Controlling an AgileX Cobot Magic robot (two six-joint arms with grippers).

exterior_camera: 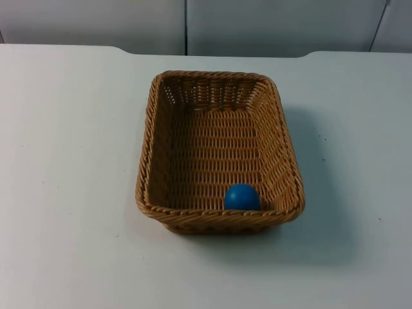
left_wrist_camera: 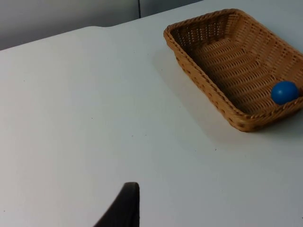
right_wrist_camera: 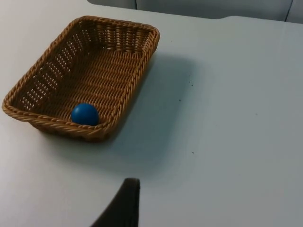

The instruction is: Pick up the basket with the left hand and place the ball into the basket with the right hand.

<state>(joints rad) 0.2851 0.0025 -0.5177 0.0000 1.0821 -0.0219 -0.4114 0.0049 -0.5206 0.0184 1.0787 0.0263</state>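
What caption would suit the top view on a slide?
A blue ball lies inside a wicker basket standing on the white table.

A tan-brown woven wicker basket (exterior_camera: pixel 164 129) with a braided rim holds a plain blue ball (exterior_camera: pixel 242 197) on the white desk (exterior_camera: pixel 64 161) before a grey wall (exterior_camera: pixel 96 22).

A white counter (exterior_camera: pixel 64 161) carries a rectangular woven tan wicker basket (exterior_camera: pixel 161 129) at its centre, its long sides running twelve to six o'clock.
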